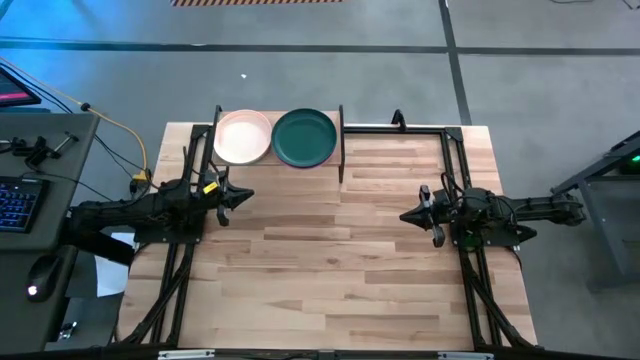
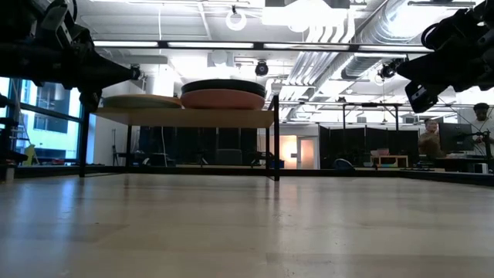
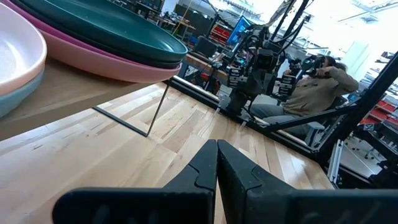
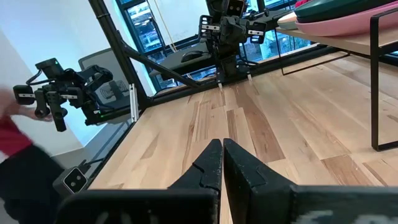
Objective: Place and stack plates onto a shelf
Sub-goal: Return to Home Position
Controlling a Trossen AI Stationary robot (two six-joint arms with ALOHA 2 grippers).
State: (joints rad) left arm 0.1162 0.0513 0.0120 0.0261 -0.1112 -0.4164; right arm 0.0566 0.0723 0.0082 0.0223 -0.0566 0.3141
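Observation:
The plates sit in two stacks on the shelf [image 1: 277, 163] at the table's far edge. The left stack shows a light pink plate [image 1: 243, 136] on top, the right stack a dark teal plate [image 1: 304, 137]. In the left wrist view the dark teal plate [image 3: 93, 25] lies on a pink one [image 3: 106, 62], and the light pink plate [image 3: 18, 56] rests on a pale teal one [image 3: 12, 99]. My left gripper [image 1: 245, 196] [image 3: 217, 149] hovers shut near the table's left edge, in front of the shelf. My right gripper [image 1: 405, 215] [image 4: 222, 146] hovers shut near the right edge. Both hold nothing.
Black metal posts [image 4: 373, 81] carry the shelf board [image 2: 185, 117] above the tabletop. A black frame [image 1: 455, 150] runs along the table's right and far sides. A seated person [image 3: 317, 81] shows beyond the table, and a red sleeve [image 4: 12, 149] at its side. Bare wood lies between the arms.

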